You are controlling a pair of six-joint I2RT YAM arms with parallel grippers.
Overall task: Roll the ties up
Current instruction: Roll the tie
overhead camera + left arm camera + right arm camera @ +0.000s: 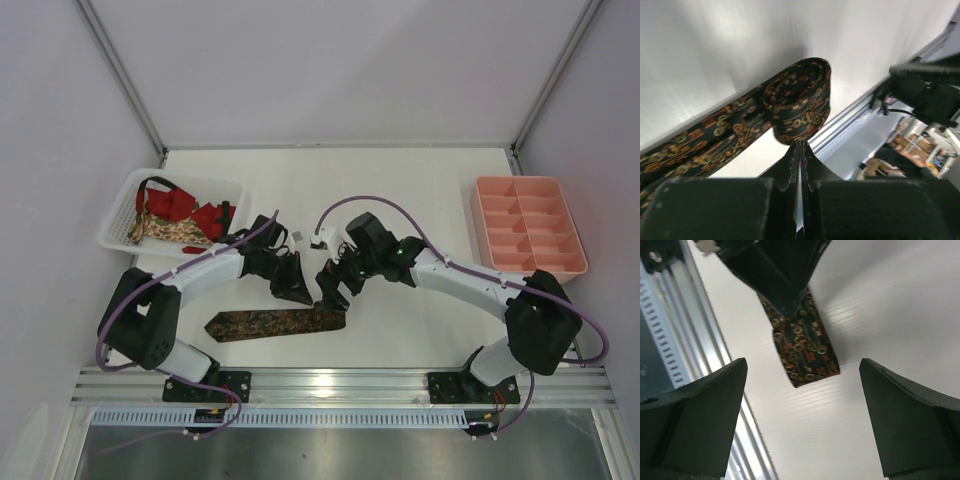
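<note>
The dark brown tie (270,324) with a reddish-gold pattern lies flat near the front edge, pointed end to the left. Its right end is rolled into a small coil (800,97), which also shows in the right wrist view (805,350). My left gripper (299,293) is shut, and its tips (801,143) hover close to the coil. My right gripper (329,293) is open and empty above the coil's right side, with one finger (705,410) on each side of it. Red and beige floral ties (180,215) lie in a white basket.
The white basket (118,222) stands at the back left. A pink compartment tray (528,225) stands at the right. The aluminium rail (340,380) runs along the table's front edge, close to the tie.
</note>
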